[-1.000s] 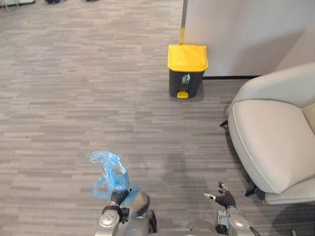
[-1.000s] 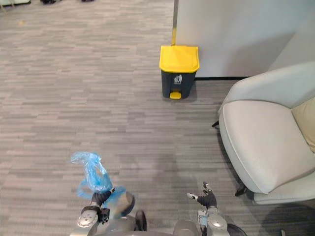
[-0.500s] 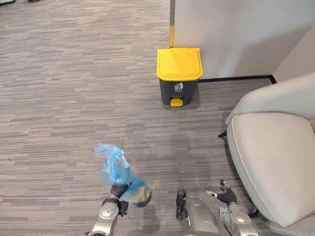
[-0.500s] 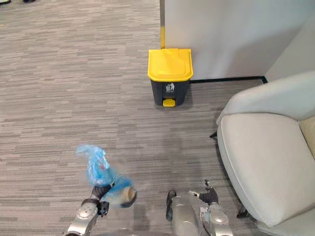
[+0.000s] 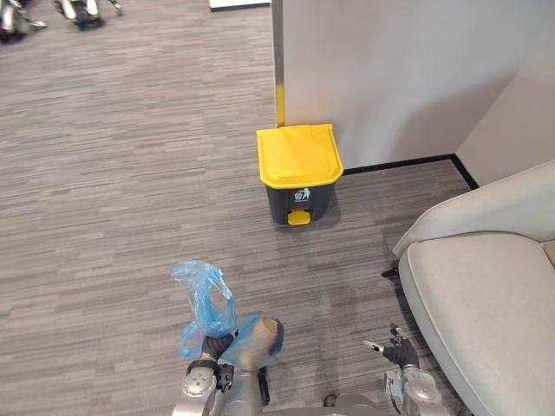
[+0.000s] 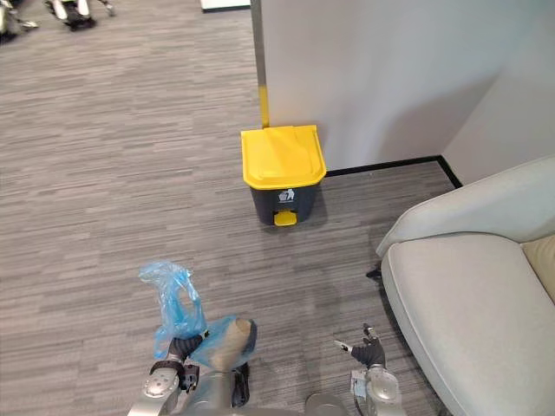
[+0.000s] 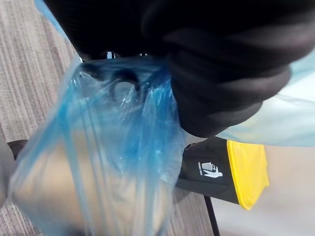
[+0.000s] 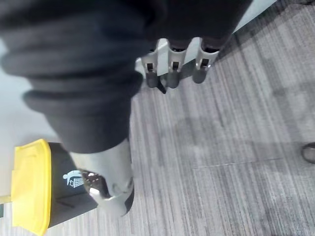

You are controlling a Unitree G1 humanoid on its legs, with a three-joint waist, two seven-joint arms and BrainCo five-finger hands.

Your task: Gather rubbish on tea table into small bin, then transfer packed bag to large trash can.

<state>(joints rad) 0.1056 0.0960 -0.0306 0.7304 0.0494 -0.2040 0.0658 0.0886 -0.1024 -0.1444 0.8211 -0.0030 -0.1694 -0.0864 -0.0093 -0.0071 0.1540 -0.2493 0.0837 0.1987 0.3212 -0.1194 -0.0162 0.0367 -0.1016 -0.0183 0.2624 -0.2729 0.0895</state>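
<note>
Fingers of our left hand (image 5: pixel 212 347) gripped the blue rubbish bag (image 5: pixel 204 293).
Our right hand (image 5: pixel 401 354) hung slack-fingered; the yellow-lidded pedal bin (image 5: pixel 297 172) stood ahead.

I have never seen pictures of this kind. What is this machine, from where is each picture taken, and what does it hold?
This is a humanoid robot with two arms that end in fingered hands. Two pictures come from a camera on its head, looking down at the carpet floor. The other two come from a camera on each wrist, very close to that hand. The left hand grips a blue plastic bag with something pale brown inside. The right hand is open and holds nothing. Ahead, against the wall, stands a dark trash can with its yellow lid shut. A pale armchair stands on the robot's right.
</note>
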